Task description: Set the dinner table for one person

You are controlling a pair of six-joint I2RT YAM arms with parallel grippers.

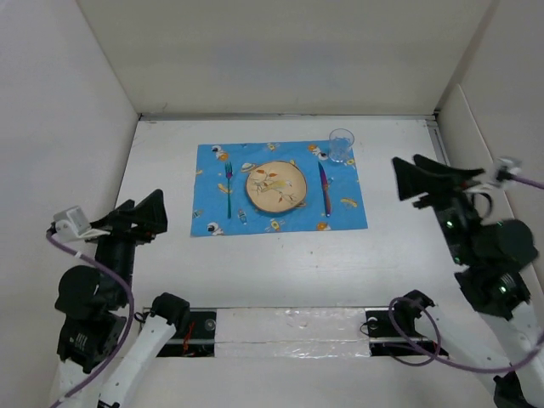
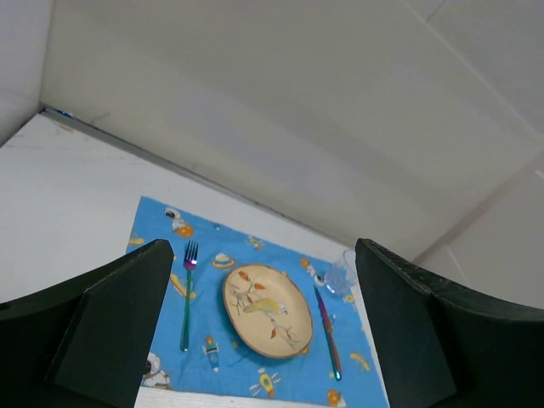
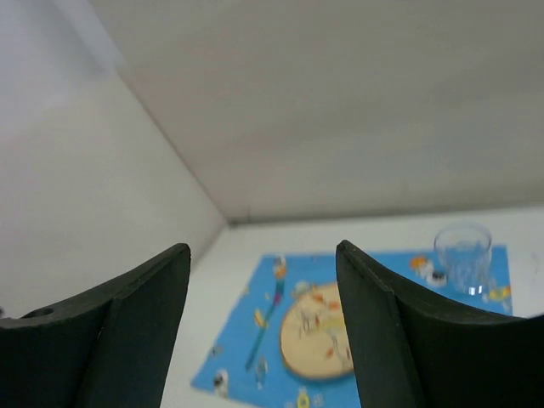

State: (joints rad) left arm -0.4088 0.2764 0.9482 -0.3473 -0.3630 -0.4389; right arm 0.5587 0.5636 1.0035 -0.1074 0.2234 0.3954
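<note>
On the white dinner table lies a blue astronaut-print mat. A tan bird-pattern plate sits at its middle, with a fork to the left and a knife to the right. A clear glass stands at the mat's far right corner. My left gripper hovers open near the mat's left front, well apart from it. My right gripper is open to the right of the mat, holding nothing. The left wrist view shows the plate, fork, knife and glass between the open fingers.
White panels wall the table at the back, left and right. A taped strip runs along the near edge between the arm bases. Purple cables loop beside both arms.
</note>
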